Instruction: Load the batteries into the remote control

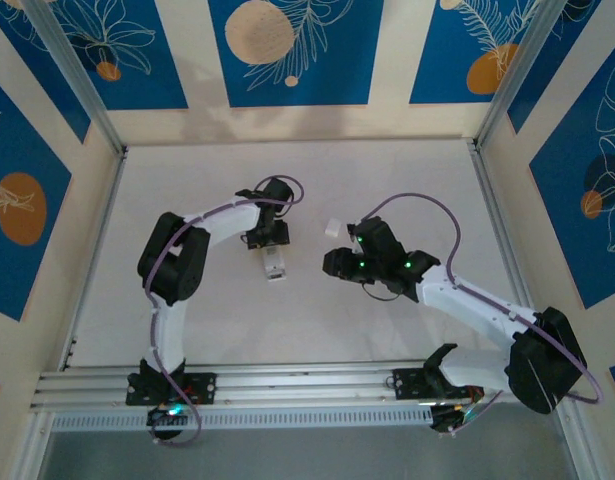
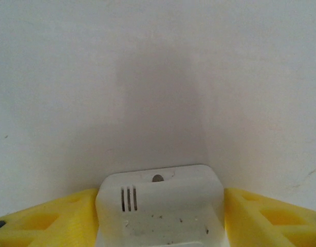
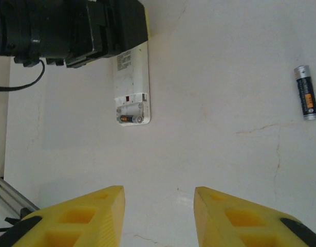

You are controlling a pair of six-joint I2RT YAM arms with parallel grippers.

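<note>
From my screen I see a big white table [image 1: 287, 330] in the middle of the top view. Blue panels [image 1: 292, 50] with white leaf drawings run along the top and both sides. A pale round spot [image 1: 259, 32] sits at the top middle, and an orange spot [image 1: 19, 208] at the left edge. 2 grey metal posts [image 1: 72, 75] lean in from the upper corners. A long silver rail [image 1: 287, 385] crosses the bottom. 1 small white piece [image 1: 334, 228] lies near the middle. In the right wrist view, thin cracks [image 3: 258, 129] mark the table on the right side.
</note>
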